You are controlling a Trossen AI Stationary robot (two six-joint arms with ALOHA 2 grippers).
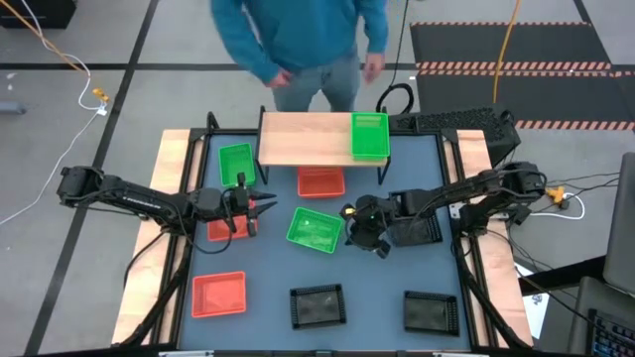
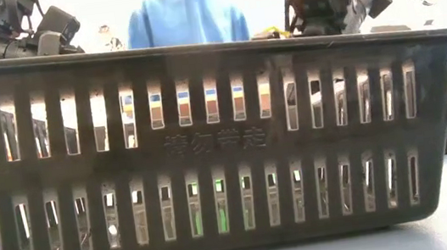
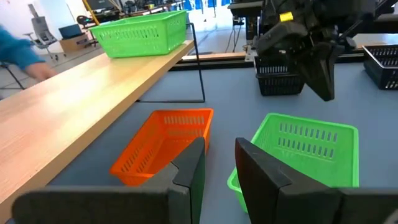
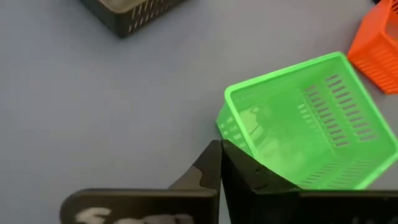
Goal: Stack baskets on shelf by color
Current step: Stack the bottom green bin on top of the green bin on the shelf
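Blue-grey tabletop [image 1: 268, 317] holds a light, stiff, slotted green basket [image 1: 316, 229], best pinched on its thin rim at three o'clock, where the right gripper [image 1: 349, 213] hovers with fingers together, the left gripper [image 1: 266, 205] parted at nine o'clock.

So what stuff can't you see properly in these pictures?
- Low view: a black basket right at the lens blocks nearly the whole table.
- High view: the third red basket is mostly hidden under the left tool.
- High view: one black basket is largely covered by the right arm.
- Right wrist view: the green basket meets the right tool; contact unclear.
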